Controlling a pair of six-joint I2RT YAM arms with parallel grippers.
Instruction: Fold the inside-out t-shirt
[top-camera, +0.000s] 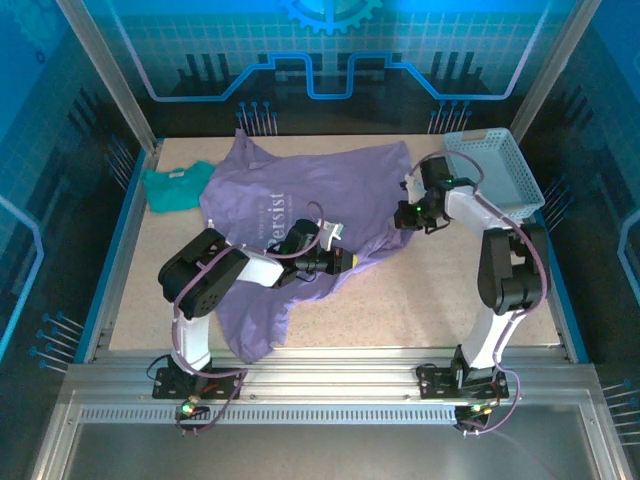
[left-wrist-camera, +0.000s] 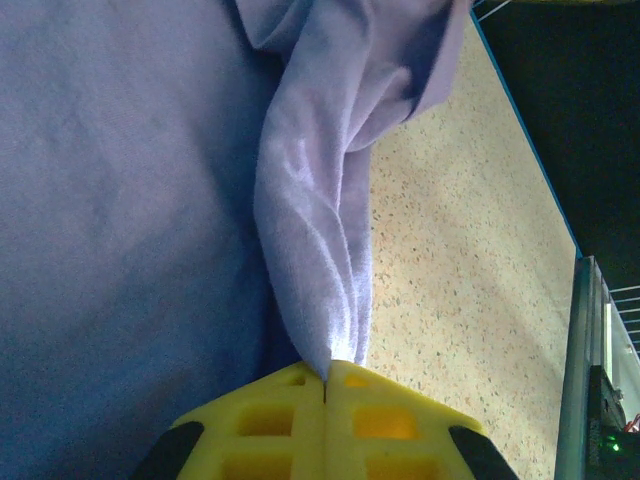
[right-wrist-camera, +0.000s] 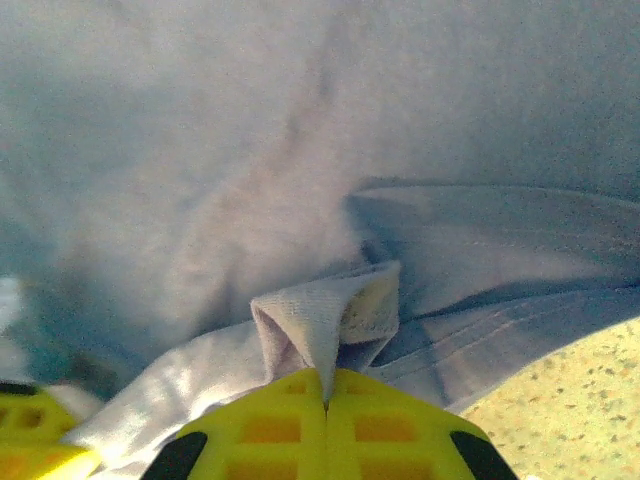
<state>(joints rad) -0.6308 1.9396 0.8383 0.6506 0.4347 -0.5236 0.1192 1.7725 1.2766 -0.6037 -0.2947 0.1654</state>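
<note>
The inside-out t-shirt (top-camera: 290, 205), lavender with white lettering, lies rumpled across the middle and left of the table, one end hanging toward the near edge. My left gripper (top-camera: 349, 258) is at the shirt's near edge, shut on a gathered fold of the fabric (left-wrist-camera: 310, 250); its yellow fingers (left-wrist-camera: 270, 420) meet tightly around it. At the shirt's far right corner my right gripper (top-camera: 408, 190) is shut on a small folded bit of the shirt's edge (right-wrist-camera: 325, 315), and stitched hem lines run beside it. Its yellow fingers (right-wrist-camera: 390, 430) are pressed together.
A smaller teal shirt (top-camera: 175, 186) lies at the far left. A white mesh basket (top-camera: 495, 170) stands at the far right, just behind the right arm. Bare speckled tabletop (top-camera: 430, 290) stretches to the right of the lavender shirt. Blue rails border the table.
</note>
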